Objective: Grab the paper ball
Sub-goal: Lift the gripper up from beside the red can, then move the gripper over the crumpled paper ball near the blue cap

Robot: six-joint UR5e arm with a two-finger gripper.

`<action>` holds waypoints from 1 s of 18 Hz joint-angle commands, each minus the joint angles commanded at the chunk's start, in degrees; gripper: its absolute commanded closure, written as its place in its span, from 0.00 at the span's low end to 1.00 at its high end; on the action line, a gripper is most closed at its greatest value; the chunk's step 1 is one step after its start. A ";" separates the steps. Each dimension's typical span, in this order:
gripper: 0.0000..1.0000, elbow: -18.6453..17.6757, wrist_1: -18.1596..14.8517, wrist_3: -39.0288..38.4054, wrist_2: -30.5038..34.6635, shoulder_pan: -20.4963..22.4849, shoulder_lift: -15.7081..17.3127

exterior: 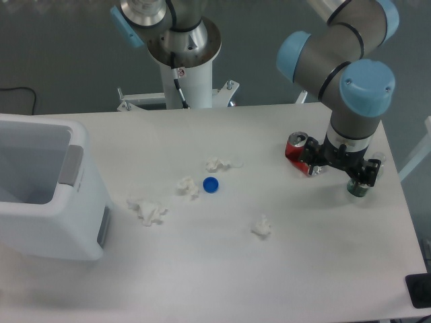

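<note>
The paper ball (261,227) is a small, compact white wad of wrinkled tissue lying alone on the white table, right of centre and toward the front. My gripper (340,165) hangs from the arm at the far right of the table and points down beside a red can (296,146). It is well to the right of the ball and farther back. Its black fingers are in view, and they are open. Nothing shows in its grasp.
A blue bottle cap (211,184) lies mid-table with a white wad (187,186) to its left. A flat, elongated wad (219,163) lies behind it. A larger, sprawling wad (147,210) lies farther left. A white bin (74,202) stands at the left edge. A dark green object (357,188) sits under the gripper's right side.
</note>
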 joint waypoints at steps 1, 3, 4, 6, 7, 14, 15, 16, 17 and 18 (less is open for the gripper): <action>0.00 0.00 0.00 0.00 0.00 0.00 0.00; 0.00 0.00 0.00 -0.09 0.09 -0.09 0.00; 0.00 0.00 0.00 -0.35 0.00 -0.17 0.00; 0.00 -0.35 0.09 -0.61 -0.17 -0.44 0.00; 0.00 -0.96 0.26 -0.62 -0.18 -0.53 0.00; 0.00 -12.56 8.26 -0.53 -0.53 -0.96 2.99; 0.00 -13.26 8.26 -0.79 -1.05 -1.66 2.99; 0.00 -14.23 8.26 -1.14 -1.58 -2.28 2.90; 0.00 -14.59 8.17 -1.14 -2.02 -2.37 2.81; 0.00 -14.76 8.35 -1.40 -2.37 -2.72 2.46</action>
